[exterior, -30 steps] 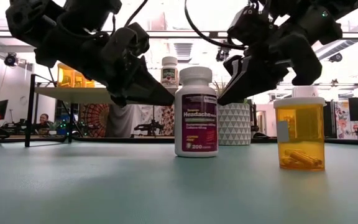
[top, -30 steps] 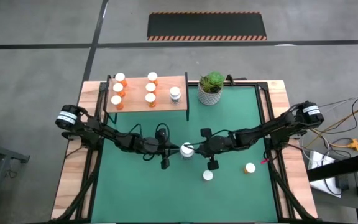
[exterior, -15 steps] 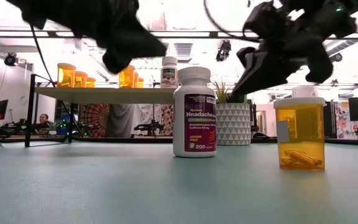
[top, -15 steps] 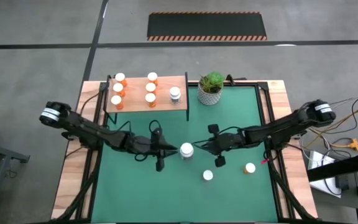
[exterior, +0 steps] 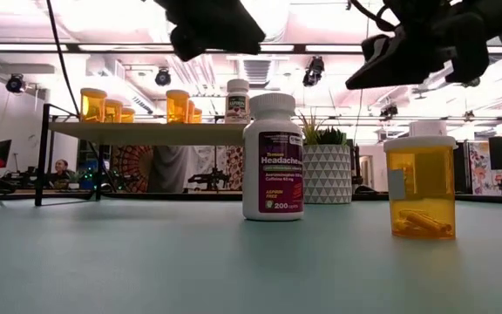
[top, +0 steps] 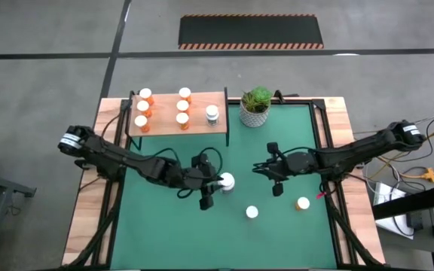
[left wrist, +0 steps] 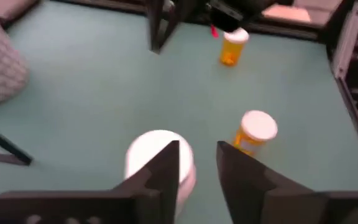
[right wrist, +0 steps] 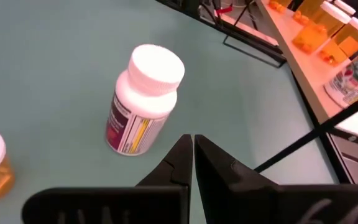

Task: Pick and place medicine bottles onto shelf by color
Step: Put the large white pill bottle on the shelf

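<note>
shelf (top: 178,124): far-left part of the green mat (top: 164,226); high view shows six orange bottles (top: 143,107) in two columns of three, plus one white bottle (top: 212,113) at its right end
left gripper (top: 208,183): mid-table, just left of the white headache bottle (top: 226,181); left wrist view shows fingers (left wrist: 164,174) parted by a narrow gap, holding nothing, bottle cap just beyond the tips
headache bottle: upright, long axis vertical, cap up; only the low view shows the purple label facing the camera, "200" legible
potted plant (top: 255,106): far edge of mat, right of shelf
loose orange bottle (top: 252,212): upright, near side of mat, right of headache bottle; high view shows only its white cap
right gripper (top: 274,172): right of headache bottle, apart from it; right wrist view shows fingers (right wrist: 173,163) pressed together, nothing between
second loose orange bottle (top: 302,203): upright, near right mat edge
</note>
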Tool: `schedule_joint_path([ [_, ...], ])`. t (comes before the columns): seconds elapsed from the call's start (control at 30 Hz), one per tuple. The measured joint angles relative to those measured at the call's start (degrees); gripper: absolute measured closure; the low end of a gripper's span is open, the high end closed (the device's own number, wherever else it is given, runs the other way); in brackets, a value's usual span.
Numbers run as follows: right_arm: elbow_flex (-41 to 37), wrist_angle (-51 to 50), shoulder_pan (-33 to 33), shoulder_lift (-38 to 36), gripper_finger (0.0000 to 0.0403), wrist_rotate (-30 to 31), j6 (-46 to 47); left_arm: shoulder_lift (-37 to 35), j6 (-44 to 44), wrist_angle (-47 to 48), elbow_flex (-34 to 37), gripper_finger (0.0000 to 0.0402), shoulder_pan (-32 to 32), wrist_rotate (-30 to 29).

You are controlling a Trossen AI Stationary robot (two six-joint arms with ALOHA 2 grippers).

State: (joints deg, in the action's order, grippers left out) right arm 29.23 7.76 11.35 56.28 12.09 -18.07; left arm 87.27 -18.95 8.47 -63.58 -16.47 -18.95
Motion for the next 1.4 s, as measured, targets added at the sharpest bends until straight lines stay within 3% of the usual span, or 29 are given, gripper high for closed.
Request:
schedule_joint_path([
  [0.2,-1.6,-0.1,0.0,-1.6,0.0392,0.0,0.4,2.9,-1.7,3.2,-3.6,0.0207,0.1,0.6],
  [0.37,-1.7,-0.1,0.0,-1.4,0.0392,0.0,0.5,5.7,-1.6,2.7,-3.6,0.0115,0.4,-2.9],
  [0.57,-1.7,-0.4,0.0,-1.4,0.0392,0.0,0.7,8.3,1.2,1.9,-4.0,0.0055,1.1,-3.9],
  [1.03,-1.7,-1.0,0.0,-1.4,0.0392,0.0,0.6,11.6,0.8,-0.5,-3.9,0.0052,2.9,-2.5],
  [1.4,-1.7,-1.0,0.0,-1.4,0.0392,0.0,0.6,11.8,0.1,0.1,-3.8,0.0134,2.9,-2.1],
])
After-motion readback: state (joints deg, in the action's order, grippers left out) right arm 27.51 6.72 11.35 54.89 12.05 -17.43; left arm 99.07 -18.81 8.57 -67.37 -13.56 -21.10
